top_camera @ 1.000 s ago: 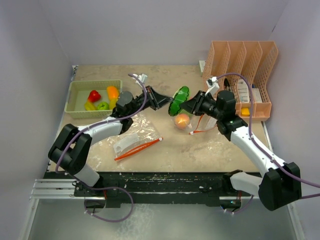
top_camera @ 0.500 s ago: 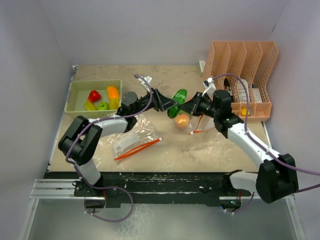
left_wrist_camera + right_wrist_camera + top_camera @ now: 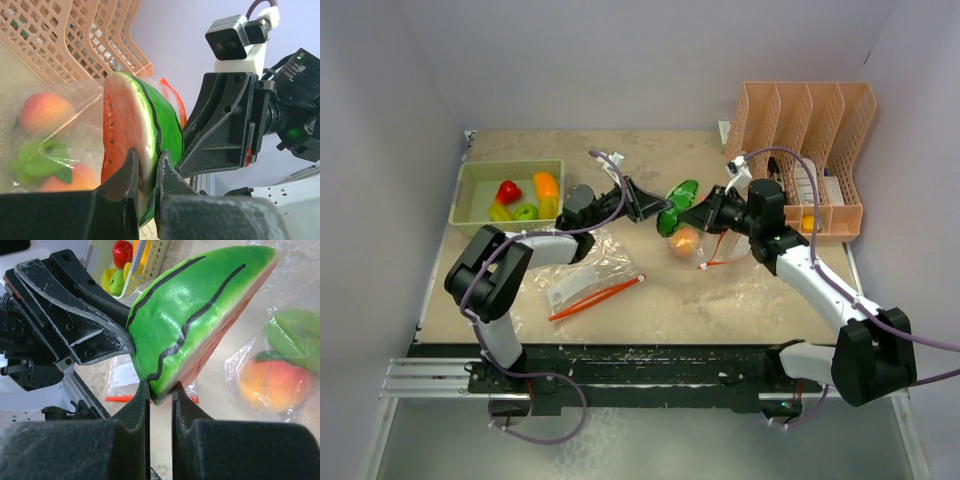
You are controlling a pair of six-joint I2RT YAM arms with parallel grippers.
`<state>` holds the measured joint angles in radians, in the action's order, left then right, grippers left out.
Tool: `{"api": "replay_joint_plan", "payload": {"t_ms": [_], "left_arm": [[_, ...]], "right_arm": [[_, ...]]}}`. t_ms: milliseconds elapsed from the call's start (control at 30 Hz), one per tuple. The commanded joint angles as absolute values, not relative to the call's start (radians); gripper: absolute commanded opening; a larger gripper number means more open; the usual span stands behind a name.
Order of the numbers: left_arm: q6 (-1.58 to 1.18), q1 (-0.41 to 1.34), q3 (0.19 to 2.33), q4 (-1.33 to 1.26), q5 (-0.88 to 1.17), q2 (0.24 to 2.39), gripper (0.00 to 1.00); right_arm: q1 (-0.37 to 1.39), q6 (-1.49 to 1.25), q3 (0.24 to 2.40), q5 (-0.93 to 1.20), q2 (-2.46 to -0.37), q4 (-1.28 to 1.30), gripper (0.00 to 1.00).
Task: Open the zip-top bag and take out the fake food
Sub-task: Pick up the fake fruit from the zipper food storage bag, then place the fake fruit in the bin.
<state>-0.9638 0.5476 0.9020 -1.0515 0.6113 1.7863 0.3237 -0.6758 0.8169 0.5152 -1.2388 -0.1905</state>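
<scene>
Fake watermelon slice [image 3: 676, 207] is pinched by both arms' jaws.

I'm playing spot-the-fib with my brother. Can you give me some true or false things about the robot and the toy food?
1. Both the left tool and the right tool pinch the watermelon slice. True.
2. The peach lies in the green basket. False: it is inside the clear bag, under the watermelon slice.
3. A red toy sits in the green basket. True.
4. The peach-coloured rack stands beside the left arm. False: it stands at the right arm's side of the table.
</scene>
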Motion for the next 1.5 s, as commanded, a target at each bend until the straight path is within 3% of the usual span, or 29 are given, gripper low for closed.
{"api": "replay_joint_plan", "payload": {"t_ms": [0, 67, 200, 300, 467, 767, 867, 933, 1133, 1467], "left_arm": [[-1.039, 0.616, 0.944, -1.188, 0.787, 1.786, 0.0], [-1.045, 0.615, 0.935, -1.19, 0.771, 1.778, 0.0], [-1.04, 0.605, 0.926, -1.154, 0.727, 1.765, 0.0], [-1.048, 0.584, 0.926, -1.138, 0.697, 1.769, 0.0], [-1.061, 0.565, 0.937, -1.135, 0.669, 1.786, 0.0], [-1.047, 0.483, 0.943, -1.082, 0.633, 1.782, 0.0], [-1.028, 0.475, 0.962, -1.049, 0.646, 1.793, 0.0], [-1.043, 0.484, 0.968, -1.075, 0.662, 1.814, 0.0], [-1.076, 0.485, 0.92, -1.131, 0.646, 1.823, 0.0], [-0.859, 0.325, 0.999, -0.487, 0.458, 1.597, 0.0]], "right_arm": [[0.356, -0.665, 0.87, 0.603, -1.235, -0.276, 0.0], [0.356, -0.663, 0.87, 0.592, -1.229, -0.266, 0.02], [0.356, -0.656, 0.87, 0.522, -1.209, -0.23, 0.35], [0.354, -0.647, 0.871, 0.476, -1.192, -0.198, 0.52], [0.348, -0.642, 0.869, 0.416, -1.183, -0.164, 0.66], [0.284, -0.655, 0.851, 0.36, -1.153, -0.122, 0.72], [0.265, -0.664, 0.839, 0.407, -1.166, -0.168, 0.51], [0.261, -0.681, 0.821, 0.452, -1.183, -0.234, 0.48], [0.261, -0.735, 0.788, 0.549, -1.208, -0.358, 0.61], [0.255, -0.671, 0.798, 0.483, -1.119, -0.247, 0.63]]}}
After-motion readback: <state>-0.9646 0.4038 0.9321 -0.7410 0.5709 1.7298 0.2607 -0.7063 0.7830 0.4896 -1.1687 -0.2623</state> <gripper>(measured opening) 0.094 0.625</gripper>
